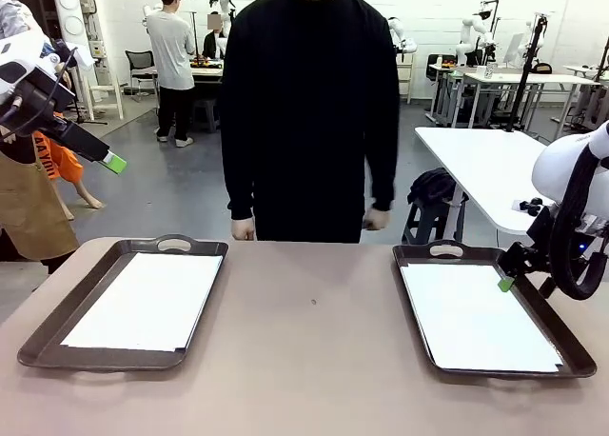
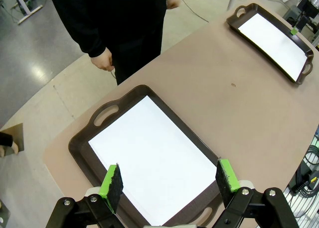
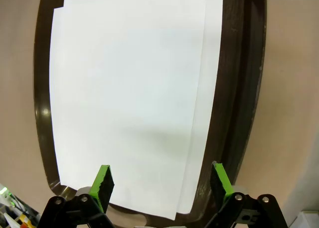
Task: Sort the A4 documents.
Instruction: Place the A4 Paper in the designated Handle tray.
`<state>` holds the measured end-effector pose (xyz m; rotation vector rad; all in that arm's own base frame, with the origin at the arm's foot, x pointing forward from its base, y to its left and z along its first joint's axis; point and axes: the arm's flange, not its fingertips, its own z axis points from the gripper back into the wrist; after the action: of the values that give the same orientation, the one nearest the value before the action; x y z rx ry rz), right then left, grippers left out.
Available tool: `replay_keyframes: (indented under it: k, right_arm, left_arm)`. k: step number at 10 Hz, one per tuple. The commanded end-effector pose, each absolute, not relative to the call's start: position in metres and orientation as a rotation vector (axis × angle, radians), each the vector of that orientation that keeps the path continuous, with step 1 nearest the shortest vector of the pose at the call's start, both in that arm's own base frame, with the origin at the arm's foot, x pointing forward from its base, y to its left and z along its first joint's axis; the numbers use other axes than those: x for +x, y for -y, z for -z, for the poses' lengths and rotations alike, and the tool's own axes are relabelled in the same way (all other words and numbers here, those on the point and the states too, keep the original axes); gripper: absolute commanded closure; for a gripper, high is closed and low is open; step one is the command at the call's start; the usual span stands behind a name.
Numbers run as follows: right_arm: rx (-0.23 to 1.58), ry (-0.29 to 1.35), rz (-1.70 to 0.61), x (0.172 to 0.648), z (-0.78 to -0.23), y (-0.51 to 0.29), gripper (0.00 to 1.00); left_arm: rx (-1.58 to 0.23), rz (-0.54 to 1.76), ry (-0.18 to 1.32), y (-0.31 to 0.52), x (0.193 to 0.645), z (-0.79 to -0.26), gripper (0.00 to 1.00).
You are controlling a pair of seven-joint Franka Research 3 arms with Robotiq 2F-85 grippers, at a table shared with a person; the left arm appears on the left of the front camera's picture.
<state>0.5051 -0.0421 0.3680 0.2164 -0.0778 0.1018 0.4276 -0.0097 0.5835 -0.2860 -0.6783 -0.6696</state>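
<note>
In the right wrist view the dark brown plastic tray [image 3: 249, 88] runs off the top edge. A top white paper sheet [image 3: 124, 88] hides most of the sheet beneath [image 3: 212, 63].

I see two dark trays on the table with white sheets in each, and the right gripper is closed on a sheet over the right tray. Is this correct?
Not quite. The right gripper is open and holds nothing, as the right wrist view shows: its green pads stand apart above the A4 documents lying in the right tray. The left tray also holds white sheets.
</note>
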Motion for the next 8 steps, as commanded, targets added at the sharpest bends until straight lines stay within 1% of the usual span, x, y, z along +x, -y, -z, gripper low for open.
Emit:
replay_keyframes:
  k: [1,2,8]
  right_arm:
    - [0.186,0.093,-0.068,0.5025,-0.3699,0.0334,0.0]
    - [0.216,0.078,-0.102,0.5051,-0.368,0.0421,0.0]
    - [0.216,0.078,-0.102,0.5051,-0.368,0.0421,0.0]
  left_arm:
    - [-0.284,0.674,0.68,0.0092,0.4269,-0.5838,0.03]
    - [-0.284,0.674,0.68,0.0092,0.4269,-0.5838,0.03]
    - [-0.284,0.674,0.68,0.0092,0.4269,-0.5838,0.03]
